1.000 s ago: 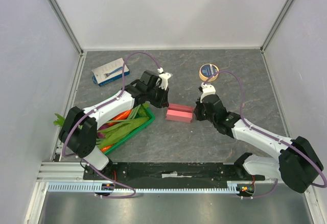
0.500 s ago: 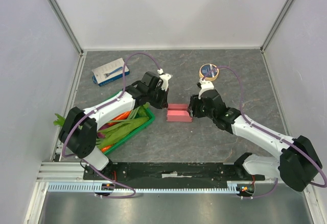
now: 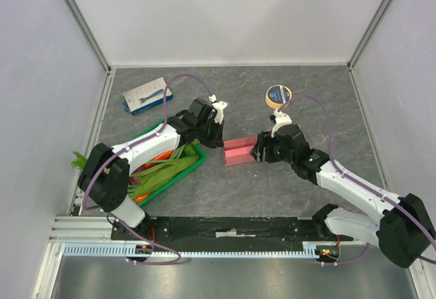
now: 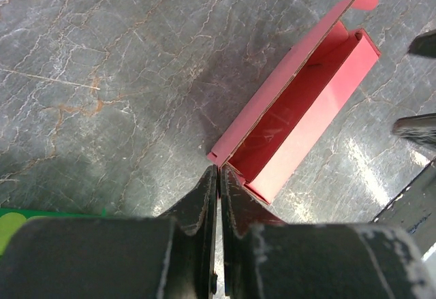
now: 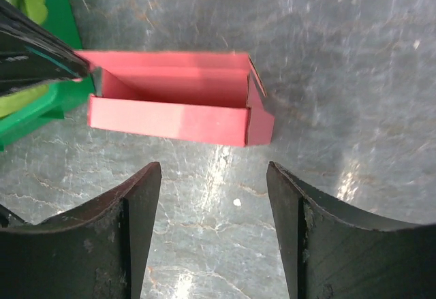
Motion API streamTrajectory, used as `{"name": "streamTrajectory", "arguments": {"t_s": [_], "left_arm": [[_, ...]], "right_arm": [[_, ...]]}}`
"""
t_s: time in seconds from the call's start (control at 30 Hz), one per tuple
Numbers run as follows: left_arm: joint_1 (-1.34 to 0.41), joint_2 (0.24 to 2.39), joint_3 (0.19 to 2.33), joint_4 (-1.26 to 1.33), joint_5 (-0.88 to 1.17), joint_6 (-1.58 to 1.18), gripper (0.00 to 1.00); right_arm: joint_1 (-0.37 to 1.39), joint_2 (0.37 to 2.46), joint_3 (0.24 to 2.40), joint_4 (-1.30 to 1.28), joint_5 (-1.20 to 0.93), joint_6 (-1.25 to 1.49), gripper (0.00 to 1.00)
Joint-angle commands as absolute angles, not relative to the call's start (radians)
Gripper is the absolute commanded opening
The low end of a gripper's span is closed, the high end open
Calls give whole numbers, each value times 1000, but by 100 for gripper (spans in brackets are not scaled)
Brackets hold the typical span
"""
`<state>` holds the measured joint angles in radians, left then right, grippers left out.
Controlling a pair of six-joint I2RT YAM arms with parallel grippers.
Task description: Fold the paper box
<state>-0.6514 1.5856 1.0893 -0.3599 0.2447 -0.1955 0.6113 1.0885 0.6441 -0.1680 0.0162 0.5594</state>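
The left pincer (image 4: 216, 171) is pinching a lid corner of the paper box (image 4: 306, 88). The right pincer (image 5: 212, 169) is gaping wide just beside its other end.

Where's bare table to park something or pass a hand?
Free: back strip between blue-and-white package and round roll; front patch between green crate and right arm. Crowded: centre, left claw and right claw at the paper box.

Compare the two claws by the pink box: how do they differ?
The left claw is shut; the right claw is wide open. The left claw's tips meet one corner of the pink box; the right claw stops short of the other end, holding nothing. Both are black and point at the box.
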Motion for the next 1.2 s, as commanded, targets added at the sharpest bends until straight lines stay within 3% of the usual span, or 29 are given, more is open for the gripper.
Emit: {"name": "streamTrajectory", "arguments": {"t_s": [0.0,0.3,0.5,0.73,1.03,1.17], "left_arm": [[-663,1540,1085,-330,267,-229,9],[-675,1539,1083,-328,262,-235,9],[-680,1537,1075,-325,259,-236,9],[-684,1525,1074,-327,258,-236,9],[-698,1525,1080,-325,259,-244,9],[-715,1523,1072,-322,255,-253,9]], "right_arm": [[612,1112,586,-68,-28,734,70],[611,1055,443,95,41,1121,71],[612,1092,393,251,12,1219,62],[612,1115,396,278,12,1259,61],[617,1155,345,321,27,1338,51],[624,1157,318,345,70,1365,42]]}}
